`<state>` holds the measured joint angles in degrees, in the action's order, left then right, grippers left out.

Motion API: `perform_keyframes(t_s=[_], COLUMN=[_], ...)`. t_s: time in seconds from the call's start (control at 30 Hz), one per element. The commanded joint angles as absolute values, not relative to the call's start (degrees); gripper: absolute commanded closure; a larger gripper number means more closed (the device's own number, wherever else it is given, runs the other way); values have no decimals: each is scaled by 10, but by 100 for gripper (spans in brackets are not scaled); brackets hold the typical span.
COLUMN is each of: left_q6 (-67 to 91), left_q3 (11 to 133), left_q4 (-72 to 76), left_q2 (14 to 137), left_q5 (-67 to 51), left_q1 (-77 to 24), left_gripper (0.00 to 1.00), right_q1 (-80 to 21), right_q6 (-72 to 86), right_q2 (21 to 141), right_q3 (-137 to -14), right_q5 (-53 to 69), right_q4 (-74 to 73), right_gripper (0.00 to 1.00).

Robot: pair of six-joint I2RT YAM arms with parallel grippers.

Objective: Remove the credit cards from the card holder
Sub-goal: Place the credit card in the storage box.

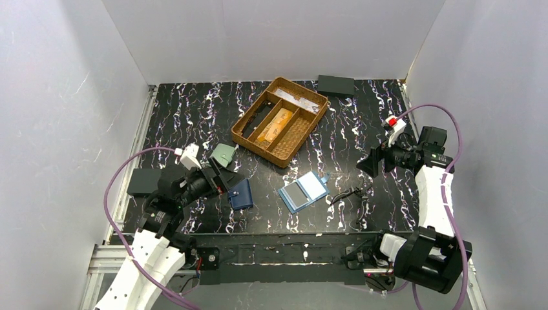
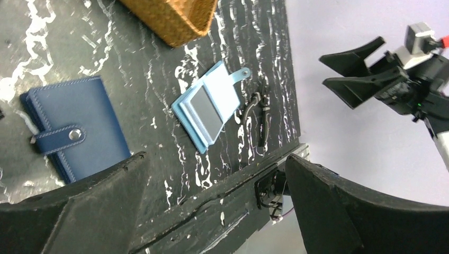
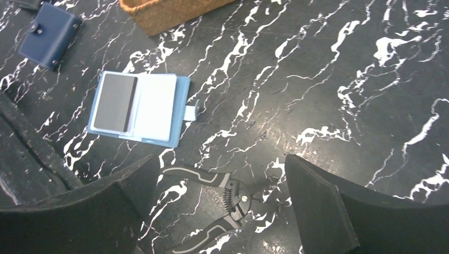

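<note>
Lying open and flat on the black table [image 1: 194, 110], whose glossy top is veined white like marble, the holder [image 1: 304, 191] sits near the front edge, about midway between the two arms. It is a light-blue rectangle with a dull grey panel on one leaf and a paler leaf beside it. A small rounded snap tab sticks out from its far right edge. Just right of it, not touching, lie pliers [image 1: 349, 194] with curved black handles and a coiled spring by the pivot. To the left a navy wallet [image 1: 241, 194], stitched along its edges and closed by a strap with a metal snap, lies close to the left gripper [image 2: 214, 159]. A pale green wallet [image 1: 224, 155] lies just behind it. Further back stands a woven brown tray [image 1: 258, 150], rectangular and split into long compartments. What look like flat orange-gold cards [image 1: 274, 124] lie in its middle one.

The left arm reaches high and forward from its base with the wrist angled toward the centre. Its wedge-shaped black fingers are spread wide with nothing between them. The right arm rises from its base, bends at the elbow and points its gripper [image 3: 222, 159] leftward above the table, right of the pliers. Its fingers too stand wide apart and hold nothing.
</note>
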<state>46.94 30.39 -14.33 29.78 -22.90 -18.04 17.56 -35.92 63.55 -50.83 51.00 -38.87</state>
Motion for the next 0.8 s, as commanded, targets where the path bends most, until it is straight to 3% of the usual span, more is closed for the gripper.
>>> perform_keyframes(t_s=[0.0,0.77], left_q6=[492,494], left_q3=[321,264], left_q4=[-219,-177], left_q2=[297,281], left_q5=[-196,-319], left_q1=[-176,-176], left_gripper=[2,2], right_q1=[178,178], right_q6=[-295,-328], right_q2=[621,600], right_q3=[-521,-533], right_q5=[479,563], right_q4=[-338,-402], right_gripper=[2,2])
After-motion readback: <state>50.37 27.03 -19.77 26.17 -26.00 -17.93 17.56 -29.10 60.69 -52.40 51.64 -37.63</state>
